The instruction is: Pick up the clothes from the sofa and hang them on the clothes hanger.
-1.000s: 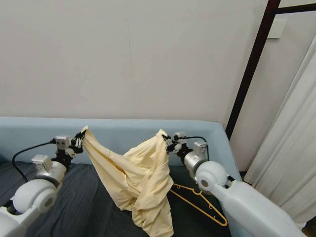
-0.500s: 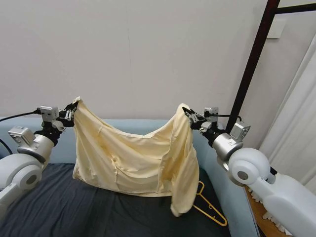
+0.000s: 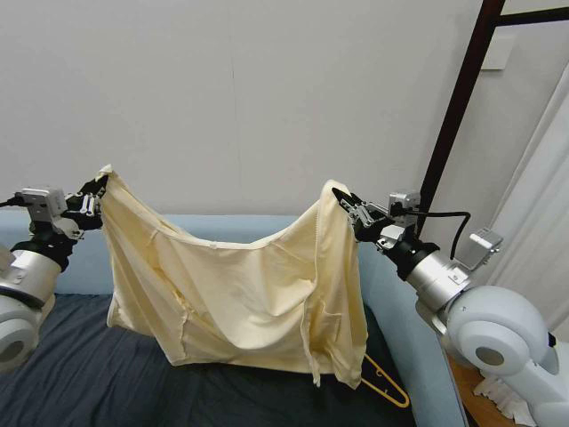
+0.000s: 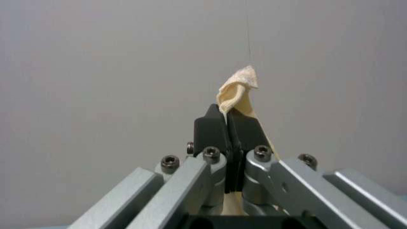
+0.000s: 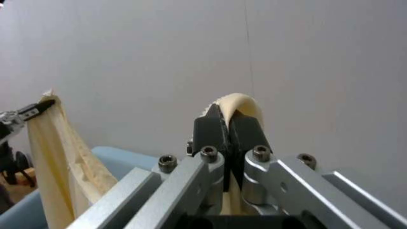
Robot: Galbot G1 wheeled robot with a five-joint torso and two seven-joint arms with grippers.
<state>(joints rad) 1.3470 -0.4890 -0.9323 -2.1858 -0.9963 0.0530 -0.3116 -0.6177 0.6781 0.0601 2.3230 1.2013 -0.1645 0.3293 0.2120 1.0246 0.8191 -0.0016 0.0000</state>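
Above the sofa (image 3: 62,378), the pale yellow shirt (image 3: 240,294) hangs spread; left gripper (image 3: 94,189) and right gripper (image 3: 343,201) clamp its ten- and two-o'clock corners. Best to hold both corners level and taut.

Pale yellow garment (image 3: 240,298) spread wide in mid-air above the sofa (image 3: 240,228), top corners pinched by left gripper (image 3: 96,189) and right gripper (image 3: 343,201), top edge sagging between, yellow hanger (image 3: 387,384) flat on sofa seat by its lower right corner.
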